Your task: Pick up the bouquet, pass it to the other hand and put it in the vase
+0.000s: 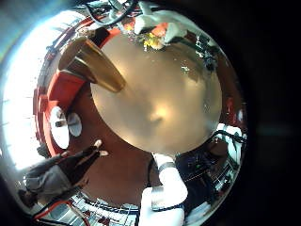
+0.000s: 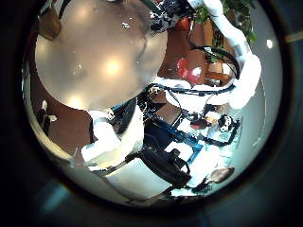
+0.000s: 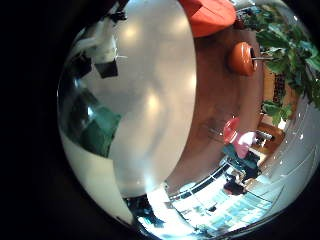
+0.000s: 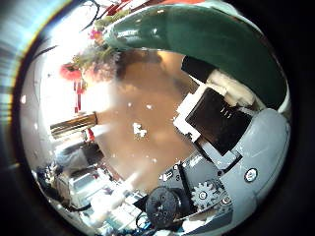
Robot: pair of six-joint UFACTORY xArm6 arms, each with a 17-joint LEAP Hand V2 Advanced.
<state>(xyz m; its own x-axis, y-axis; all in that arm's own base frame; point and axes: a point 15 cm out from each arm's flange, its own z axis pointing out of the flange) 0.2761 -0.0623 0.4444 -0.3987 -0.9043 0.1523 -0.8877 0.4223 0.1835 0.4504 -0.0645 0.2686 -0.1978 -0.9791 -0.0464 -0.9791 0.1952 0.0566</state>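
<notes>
The bouquet (image 1: 153, 40) of small bright flowers is held up at the far rim of the round table (image 1: 160, 104). The right hand (image 1: 150, 17) is at its stem end. In the right thumb side palm view the bouquet's green wrap (image 4: 197, 34) fills the space close against the palm. The hand's fingers (image 4: 221, 108) are curled beside the wrap, and the blooms (image 4: 94, 54) stick out past it. The wrap (image 3: 100, 130) also shows in the right little finger side palm view. A tall golden vase (image 1: 94, 64) stands near the table's edge. The left hand (image 2: 114, 142) hangs high above the table, fingers relaxed and holding nothing.
Round orange seats (image 3: 240, 58) stand on the floor around the table, and a leafy plant (image 3: 290, 50) stands beyond them. The right arm (image 2: 237, 57) reaches in over the table's far side. The tabletop between vase and bouquet is bare.
</notes>
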